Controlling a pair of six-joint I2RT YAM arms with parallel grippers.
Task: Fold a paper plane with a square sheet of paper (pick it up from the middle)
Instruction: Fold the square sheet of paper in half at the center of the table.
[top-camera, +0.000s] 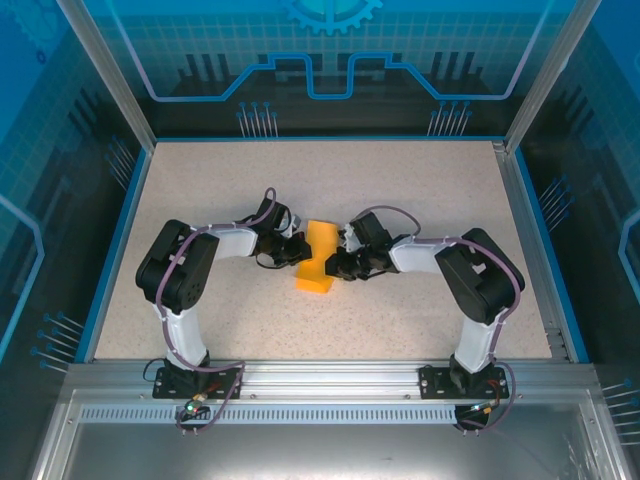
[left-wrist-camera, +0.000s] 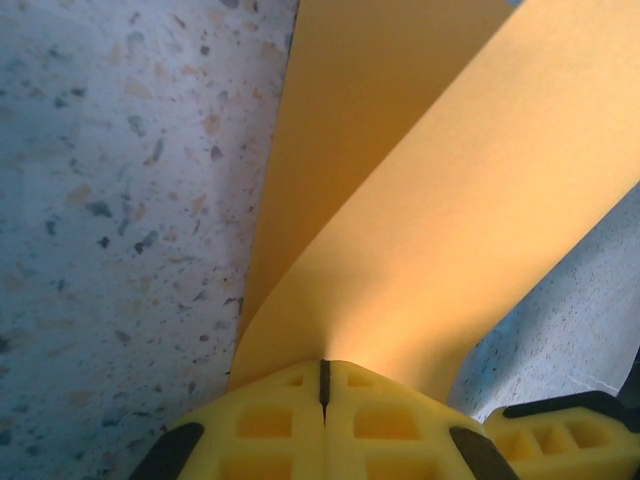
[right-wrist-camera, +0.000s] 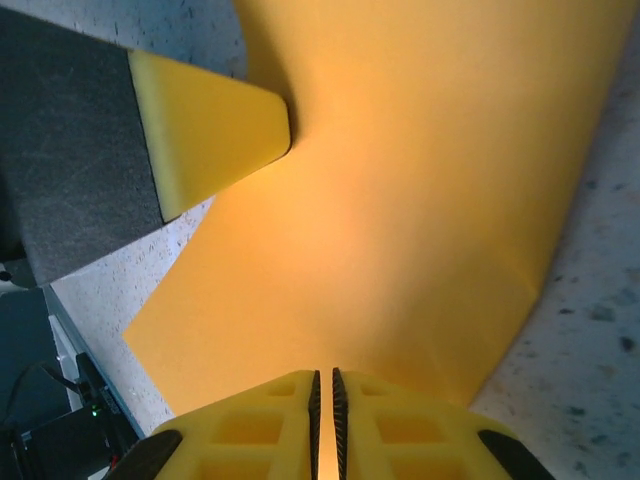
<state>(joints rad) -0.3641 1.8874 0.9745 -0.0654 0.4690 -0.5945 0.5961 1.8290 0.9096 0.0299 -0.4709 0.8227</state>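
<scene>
While both arms met over the middle of the speckled beige surface (top-camera: 420, 190), I saw the thin orange-yellow square sheet of paper (top-camera: 318, 258) held between them, bent over into a narrow angular band rather than lying flat. The left claw (left-wrist-camera: 323, 375) was clamped tight on one edge. The right claw (right-wrist-camera: 323, 385) was pinched almost closed on the opposite edge. I judged the folding started but far from finished: no pointed nose, centre ridge or wings showed.
</scene>
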